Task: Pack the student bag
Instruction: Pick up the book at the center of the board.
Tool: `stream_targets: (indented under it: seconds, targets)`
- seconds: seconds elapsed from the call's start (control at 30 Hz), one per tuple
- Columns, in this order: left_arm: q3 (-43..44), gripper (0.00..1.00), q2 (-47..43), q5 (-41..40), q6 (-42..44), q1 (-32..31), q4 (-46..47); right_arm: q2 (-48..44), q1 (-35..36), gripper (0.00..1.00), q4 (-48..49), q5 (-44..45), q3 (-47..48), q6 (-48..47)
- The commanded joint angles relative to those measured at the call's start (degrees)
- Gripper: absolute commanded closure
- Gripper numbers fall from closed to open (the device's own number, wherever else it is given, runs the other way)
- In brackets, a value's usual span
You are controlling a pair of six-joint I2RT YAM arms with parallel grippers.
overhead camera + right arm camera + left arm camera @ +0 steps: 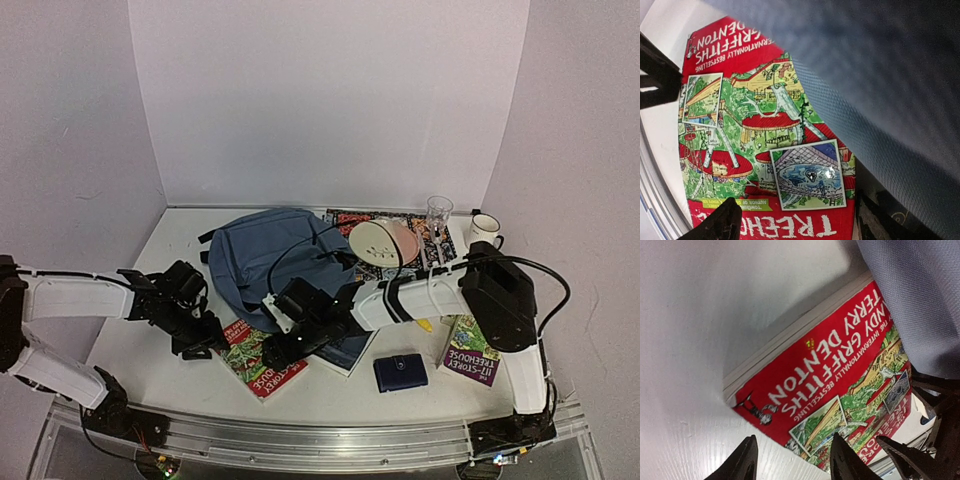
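We see left pincer [793,438] and right pincer [281,344], both released, flanking the red book [262,366] tucked under the bag's [270,250] lower edge, probably to free it for packing.

"Terry Denton" on red book [840,375]

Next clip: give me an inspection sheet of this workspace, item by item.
Surface: white table, bare on the left, crowded elsewhere.
Job's things: student bag lies at the back, its near edge at the red book.
Clutter: dark book, purple book, wallet, plate, glass, mug.
Hands: left hand open by the red book's corner; right hand open over that book.
Cables: black cable loops over the bag.
Surroundings: white walls; metal rail along the near edge.
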Motion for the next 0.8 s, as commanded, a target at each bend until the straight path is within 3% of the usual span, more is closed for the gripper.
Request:
stream_targets:
  seconds: [0.0,0.27,0.47,0.77]
  targets:
    - [-1.08,0.56,4.45,3.07,-0.04,-0.21,7.27,3.45,-0.38,0.22,-3.28,-3.34,2.13,-0.51]
    - [-2.94,0.76,9.34,7.6,0.6,-0.21,13.71,4.29,-0.4,0.24,-1.91,-12.07,4.71,-1.08]
    - [-3.58,0.77,9.64,8.89,-0.67,-0.21,17.45,4.78,-0.37,0.32,0.54,-21.1,8.12,0.17]
    - [-4.99,0.77,7.34,8.39,-3.88,-0.21,21.35,0.88,-0.4,0.48,4.55,-25.5,9.41,1.38]
